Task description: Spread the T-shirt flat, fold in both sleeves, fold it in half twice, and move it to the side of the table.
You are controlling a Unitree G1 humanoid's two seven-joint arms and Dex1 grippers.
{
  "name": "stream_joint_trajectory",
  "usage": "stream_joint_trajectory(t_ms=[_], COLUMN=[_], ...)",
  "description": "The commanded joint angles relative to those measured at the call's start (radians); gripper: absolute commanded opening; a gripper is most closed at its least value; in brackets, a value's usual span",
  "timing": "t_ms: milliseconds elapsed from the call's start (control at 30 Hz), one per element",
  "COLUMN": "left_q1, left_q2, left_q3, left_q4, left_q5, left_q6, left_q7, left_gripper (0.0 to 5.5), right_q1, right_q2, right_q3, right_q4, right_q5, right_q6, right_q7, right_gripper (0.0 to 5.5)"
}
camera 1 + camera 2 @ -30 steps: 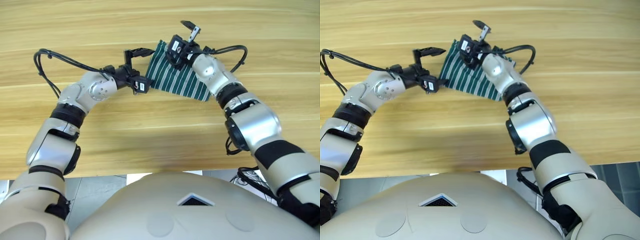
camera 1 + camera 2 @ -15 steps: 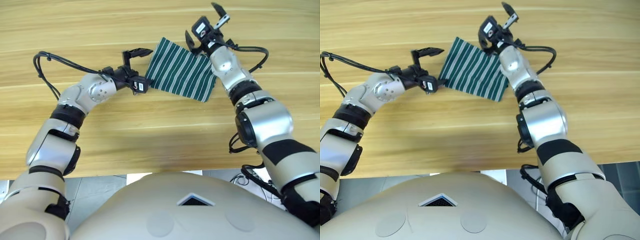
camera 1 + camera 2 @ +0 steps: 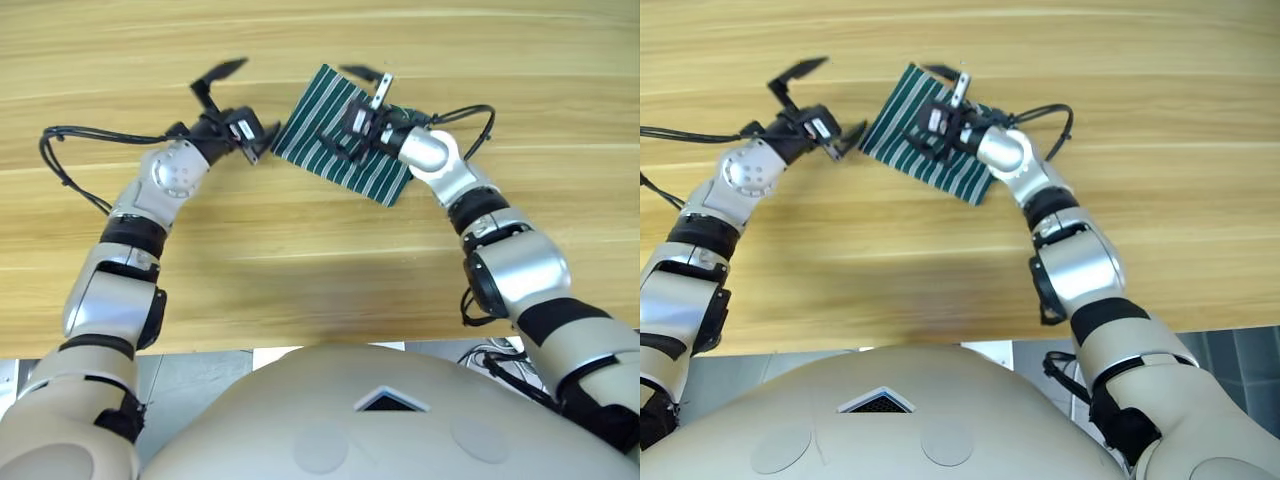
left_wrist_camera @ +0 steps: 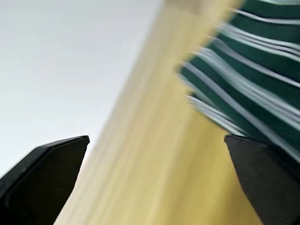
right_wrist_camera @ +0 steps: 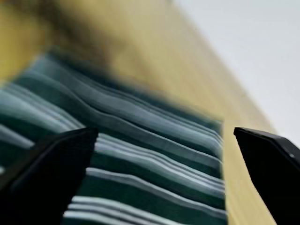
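R gripper [image 3: 352, 112] fingers are spread wide over the folded T-shirt [image 3: 308, 125], not clamped on it; the wrist view shows stacked striped layers between them. L gripper [image 3: 250, 100] fingers are also wide, just left of the shirt's edge, holding nothing. The shirt is a small green-striped packet, upper centre of frame, flat on the wooden table [image 3: 300, 260]. It looks fully folded, so prob. only the move to the side is left. To do that well: catch all layers in one pinch at the edge, or press flat & slide w/ both grippers. Keep it low & slow, else the folds open.

Grey tiled floor [image 3: 1240, 345], bottom edge (both corners)
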Motion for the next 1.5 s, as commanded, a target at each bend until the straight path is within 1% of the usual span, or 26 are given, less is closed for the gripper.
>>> stream_joint_trajectory(t_ms=[33, 100, 200, 300, 400, 500, 600, 733, 800, 900, 967, 1033, 1100, 1133, 1167, 1200, 1267, 1333, 1400, 1433, 1500], left_q1=[-0.025, -0.014, 0.009, 0.044, 0.076, 0.106, 0.112, 0.089, 0.074, 0.054, 0.037, 0.003, -0.033, -0.049, -0.061, -0.069, -0.072, -0.071, -0.06, -0.061, -0.067], left_q2=[-0.028, -0.034, -0.041, -0.049, -0.061, -0.081, -0.093, -0.11, -0.11, -0.121, -0.141, -0.176, -0.214, -0.23, -0.247, -0.258, -0.279, -0.29, -0.283, -0.277, -0.265], left_q3=[0.108, 0.158, 0.223, 0.26, 0.29, 0.311, 0.327, 0.343, 0.349, 0.39, 0.429, 0.474, 0.518, 0.532, 0.534, 0.536, 0.541, 0.566, 0.579, 0.586, 0.574], left_q4=[-0.063, -0.106, -0.147, -0.152, -0.111, -0.043, 0.032, 0.151, 0.203, 0.251, 0.269, 0.299, 0.355, 0.388, 0.422, 0.445, 0.478, 0.491, 0.496, 0.498, 0.501], left_q5=[-0.145, -0.227, -0.325, -0.374, -0.383, -0.368, -0.358, -0.347, -0.34, -0.396, -0.455, -0.521, -0.574, -0.582, -0.574, -0.565, -0.547, -0.559, -0.551, -0.546, -0.513], left_q6=[-0.026, -0.043, -0.07, -0.077, -0.082, -0.099, -0.109, -0.118, -0.114, -0.1, -0.077, -0.029, 0.047, 0.084, 0.12, 0.142, 0.164, 0.181, 0.17, 0.172, 0.165], left_q7=[-0.028, -0.057, -0.085, -0.111, -0.113, -0.098, -0.085, -0.072, -0.065, -0.112, -0.171, -0.241, -0.292, -0.297, -0.286, -0.279, -0.245, -0.229, -0.195, -0.177, -0.121], left_gripper=[5.36, 5.36, 5.36, 5.36, 5.36, 5.36, 5.36, 5.36, 5.36, 5.36, 5.36, 5.36, 5.36, 5.36, 5.36, 5.36, 5.36, 5.36, 5.36, 5.36, 5.36], right_q1=[0.021, 0.021, 0.047, 0.113, 0.174, 0.224, 0.245, 0.235, 0.218, 0.188, 0.188, 0.207, 0.214, 0.209, 0.19, 0.177, 0.148, 0.146, 0.148, 0.139, 0.123], right_q2=[-0.045, -0.076, -0.169, -0.283, -0.372, -0.449, -0.498, -0.531, -0.532, -0.495, -0.43, -0.325, -0.199, -0.14, -0.074, -0.033, 0.031, 0.047, 0.033, 0.025, 0.005], right_q3=[0.09, 0.073, -0.024, -0.137, -0.212, -0.282, -0.33, -0.423, -0.499, -0.663, -0.709, -0.686, -0.616, -0.584, -0.558, -0.543, -0.501, -0.466, -0.444, -0.454, -0.436], right_q4=[0.121, 0.151, 0.179, 0.186, 0.184, 0.171, 0.155, 0.125, 0.1, -0.013, -0.164, -0.381, -0.504, -0.505, -0.422, -0.363, -0.144, -0.007, 0.069, 0.092, 0.12], right_q5=[-0.14, -0.131, -0.044, 0.045, 0.098, 0.15, 0.185, 0.267, 0.344, 0.561, 0.693, 0.814, 0.864, 0.861, 0.835, 0.815, 0.715, 0.625, 0.55, 0.539, 0.479], right_q6=[0.248, 0.344, 0.456, 0.495, 0.511, 0.473, 0.425, 0.307, 0.217, 0.023, -0.06, -0.05, -0.013, -0.007, -0.007, -0.005, 0.005, 0.012, 0.047, 0.066, 0.106], right_q7=[-0.181, -0.283, -0.388, -0.425, -0.43, -0.413, -0.401, -0.386, -0.345, -0.17, -0.031, 0.087, 0.168, 0.2, 0.224, 0.239, 0.177, 0.092, -0.013, -0.042, -0.143], right_gripper=[5.4, 5.4, 5.4, 5.4, 5.4, 5.4, 5.4, 5.4, 5.4, 5.4, 5.4, 5.4, 5.4, 5.4, 5.4, 5.4, 5.4, 5.4, 5.4, 5.4, 5.4])
